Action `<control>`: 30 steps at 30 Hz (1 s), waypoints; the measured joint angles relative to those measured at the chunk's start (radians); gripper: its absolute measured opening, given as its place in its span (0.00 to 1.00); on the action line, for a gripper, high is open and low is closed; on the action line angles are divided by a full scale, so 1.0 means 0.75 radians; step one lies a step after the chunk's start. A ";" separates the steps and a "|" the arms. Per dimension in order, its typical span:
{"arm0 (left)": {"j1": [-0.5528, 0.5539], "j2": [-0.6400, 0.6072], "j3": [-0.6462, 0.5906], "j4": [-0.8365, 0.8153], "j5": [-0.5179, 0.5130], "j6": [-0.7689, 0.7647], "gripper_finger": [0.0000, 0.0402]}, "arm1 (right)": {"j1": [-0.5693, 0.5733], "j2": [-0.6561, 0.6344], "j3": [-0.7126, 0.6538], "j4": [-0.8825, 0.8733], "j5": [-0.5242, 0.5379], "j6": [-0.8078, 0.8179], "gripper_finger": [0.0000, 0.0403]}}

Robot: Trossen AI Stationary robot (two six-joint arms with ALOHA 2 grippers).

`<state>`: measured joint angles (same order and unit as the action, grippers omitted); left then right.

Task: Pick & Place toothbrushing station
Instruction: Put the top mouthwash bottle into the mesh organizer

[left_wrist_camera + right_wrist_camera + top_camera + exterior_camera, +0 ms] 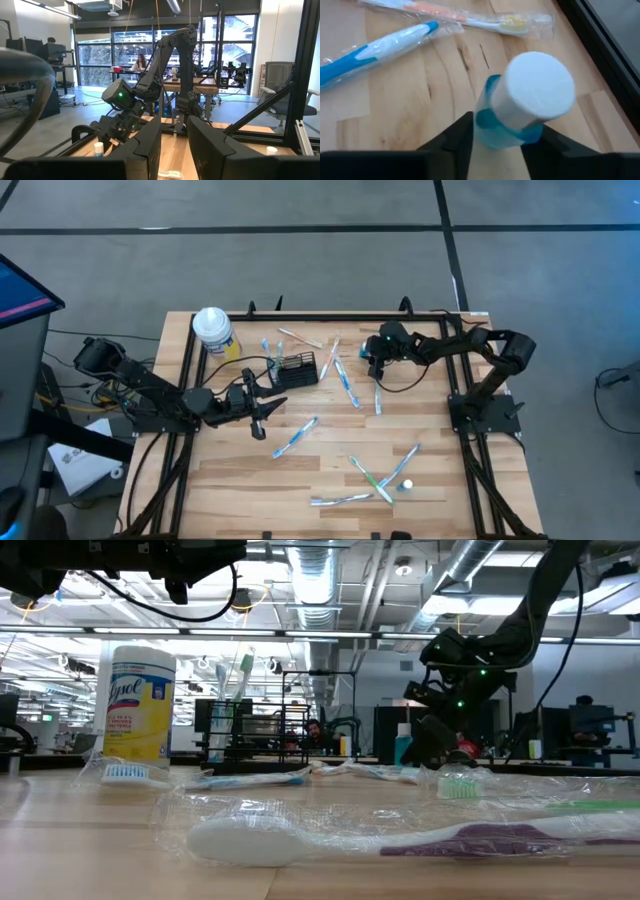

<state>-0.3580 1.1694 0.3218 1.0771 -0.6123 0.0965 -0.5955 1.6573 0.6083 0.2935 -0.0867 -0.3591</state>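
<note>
Right gripper (495,140): fingers around a blue tube with white cap (525,102), contact unclear. Wrapped toothbrushes (385,42) lie just beyond it. Black mesh caddy (297,370): between both arms, beside left gripper (262,408), whose fingers stand parted, empty.

The desk (330,470) is pale wood in glued strips, smooth with a low sheen and visible grain. Toothbrushes (400,837) of coloured plastic lie sealed in clear, crinkled, glossy film. A small tube (520,112) is translucent blue plastic with a matt white cap. The caddy (296,370) is black wire mesh. A yellow canister (140,705) carries a glossy printed label. The right arm's fingers (455,140) look matt black.
</note>
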 joint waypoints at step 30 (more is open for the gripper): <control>0.000 0.001 -0.001 -0.007 0.000 -0.035 0.22 | 0.041 -0.003 0.176 -0.320 -0.093 0.036 0.13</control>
<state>-0.3580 1.1698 0.3210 1.0721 -0.6125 0.0700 -0.5649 1.6554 0.7406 0.0534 -0.1562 -0.3321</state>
